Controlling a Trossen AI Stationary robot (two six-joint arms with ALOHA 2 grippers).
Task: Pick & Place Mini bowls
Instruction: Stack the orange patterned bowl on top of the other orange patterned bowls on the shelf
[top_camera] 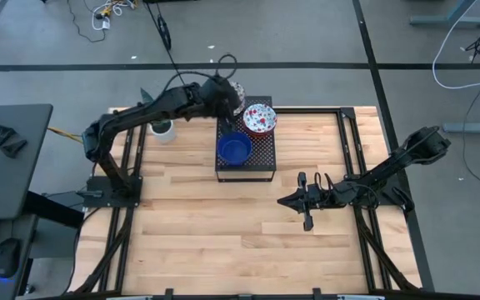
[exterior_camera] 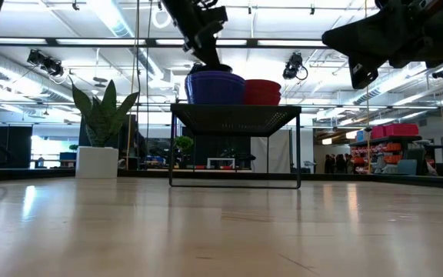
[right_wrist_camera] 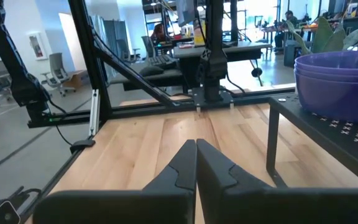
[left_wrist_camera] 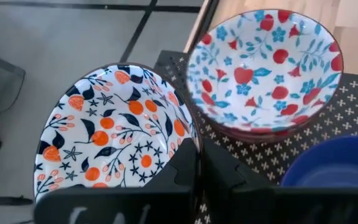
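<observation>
My left gripper hangs over the far left corner of the black perforated box, shut on a white mini bowl patterned with orange fruit and dark blue flowers. On the box sit a white bowl with red-and-blue flowers, which shows red from outside, and stacked cobalt blue bowls nearer the box's front. My right gripper is shut on nothing and hovers above the table to the right of the box, its fingers pointing left. My left gripper pinches the orange-and-blue bowl by its rim. One finger is on the inner side and the other on the outer side. The fingers come from above, slanting down. The bowl is tilted, its inside facing the wrist camera, and appears lifted clear of the box.
A small white plant pot stands left of the box, under the left arm. The box is raised on thin legs. Bare wood stretches toward the near edge. Dark frame rails run along both table sides.
</observation>
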